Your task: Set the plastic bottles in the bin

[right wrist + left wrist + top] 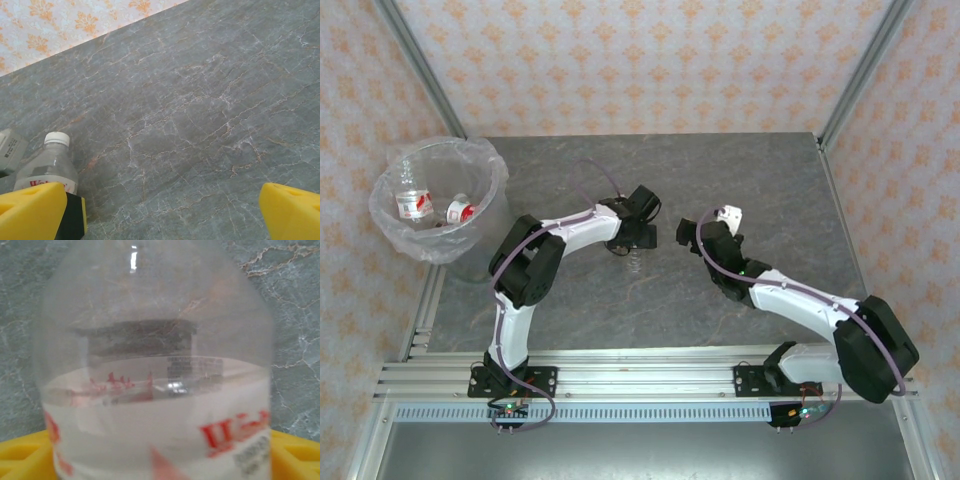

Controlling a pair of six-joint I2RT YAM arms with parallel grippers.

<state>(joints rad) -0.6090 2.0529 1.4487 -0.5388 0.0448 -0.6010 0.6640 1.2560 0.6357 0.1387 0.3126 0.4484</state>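
The left pincer (160,456) straddles a clear plastic bottle with a red-and-white label (160,315) mid-way across the grey marbled counter (770,180), well apart from the round translucent bag-lined bin (498,178). Whether it grips, I cannot tell. Lifted on a loose hold, the slick bottle could slip or topple. The right pincer (165,215) hangs spread

left arm (520,270): elbow folded high over its base, forearm reaching right toward centre, wrist tipped over, left gripper (632,243) pointing down. Its yellow fingers (20,460) sit at both lower corners of the wrist view, well apart. Clamped or not, can't tell this close. right arm (820,310): elbow out right, forearm angled left and forward. right gripper (160,215): jaws spread wide, aimed down and forward.
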